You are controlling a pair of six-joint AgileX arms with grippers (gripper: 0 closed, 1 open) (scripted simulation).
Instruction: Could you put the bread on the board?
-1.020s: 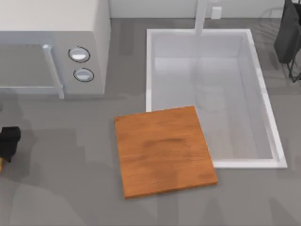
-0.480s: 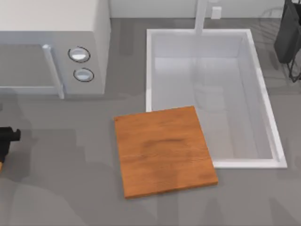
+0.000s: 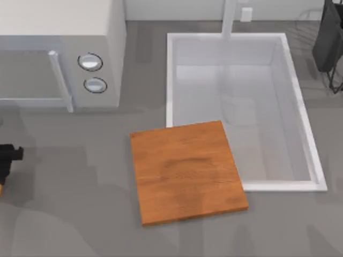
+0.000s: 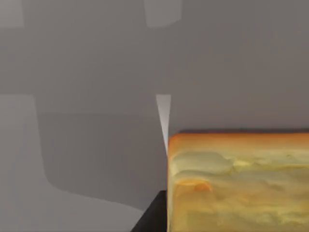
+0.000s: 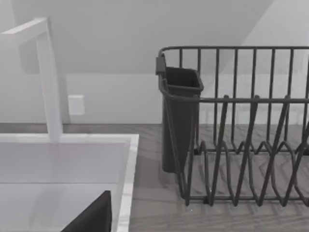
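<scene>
The board (image 3: pixel 187 171), orange-brown wood with visible grain, lies flat in the middle of the table, its far right corner overlapping the sink's rim. The bread (image 4: pixel 239 186) looms large and golden-yellow in the left wrist view, with a flat crust edge on top. From above, just a thin orange sliver of the bread (image 3: pixel 1 187) peeks in at the left edge. My left gripper (image 3: pixel 8 160) is a black block at the far left, right beside that sliver and well left of the board. My right arm (image 3: pixel 328 37) is out of the top view.
A microwave (image 3: pixel 59 53) stands at the back left. A white sink (image 3: pixel 170 80) with a faucet (image 3: pixel 229 19) takes up the back right. A dark wire dish rack (image 5: pixel 241 130) with a cutlery holder (image 5: pixel 181 121) stands beyond the sink.
My left gripper has stayed at the far left. The board, the bread sliver and the right arm have stayed put.
</scene>
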